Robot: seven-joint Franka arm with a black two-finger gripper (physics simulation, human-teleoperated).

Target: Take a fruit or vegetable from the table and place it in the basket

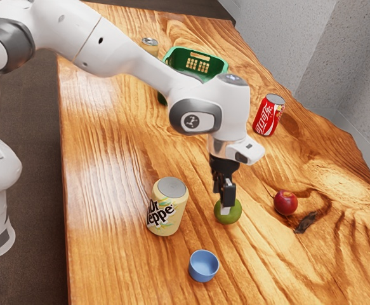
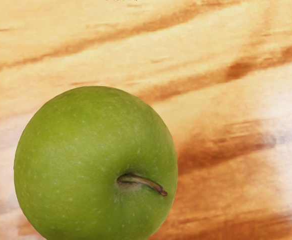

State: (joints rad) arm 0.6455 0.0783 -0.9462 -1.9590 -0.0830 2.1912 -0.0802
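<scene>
Green apple (image 1: 233, 215) lies at the tips of the end effector (image 1: 225, 207).

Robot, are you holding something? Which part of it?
I can't tell: my gripper is down at the green apple, but whether it's holding it isn't clear.

Can see a pale yellow, cylindrical metal soda can (image 1: 167, 210) near a small, round blue cup (image 1: 202, 272). Can also see an upright red-and-white metal cola can (image 1: 268, 117), a silver-topped tan can (image 1: 150, 46) and a speckled grey wall (image 1: 289, 44).
</scene>
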